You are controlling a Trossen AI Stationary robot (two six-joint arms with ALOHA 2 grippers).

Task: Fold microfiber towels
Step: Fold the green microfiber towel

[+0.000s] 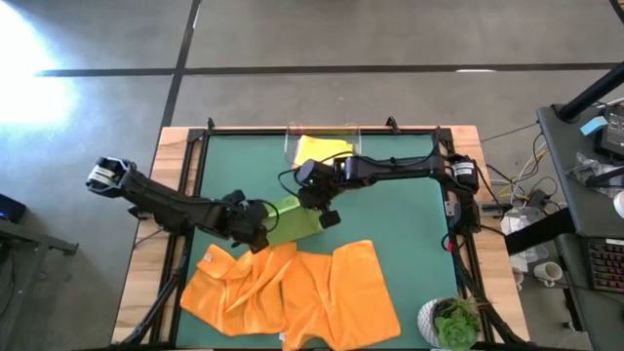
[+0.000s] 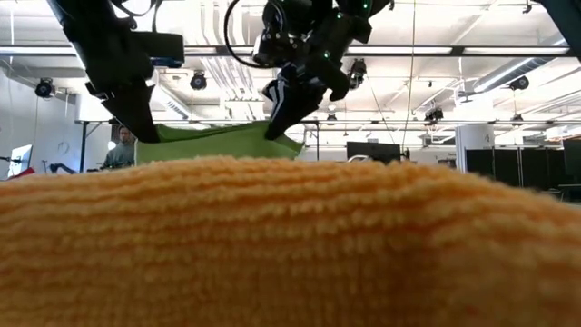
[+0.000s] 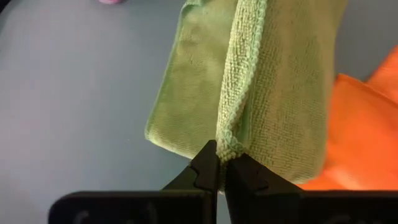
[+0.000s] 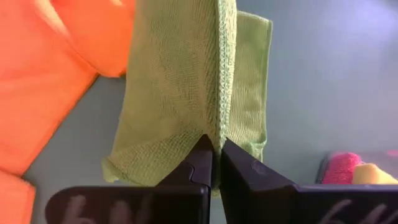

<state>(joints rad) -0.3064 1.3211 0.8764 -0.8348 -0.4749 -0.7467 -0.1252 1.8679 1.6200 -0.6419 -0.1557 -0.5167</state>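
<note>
Grippers, left (image 3: pixel 219 163) and right (image 4: pixel 214 152), are each pinching closed on an edge of the soft green microfiber towel (image 1: pixel 292 218), suspending it beside the crumpled orange microfiber towels (image 1: pixel 292 292).

This is a large open robotics lab or workshop. Beyond the green-topped wooden work table (image 1: pixel 390 210) lie a bare grey concrete floor (image 1: pixel 390 39), a white ceiling with exposed ducts and spotlights (image 2: pixel 472 64), and a side desk cluttered with cables (image 1: pixel 585 146).

Left gripper (image 1: pixel 265 222) and right gripper (image 1: pixel 326 215) raised mid-table, jaws clamped
</note>
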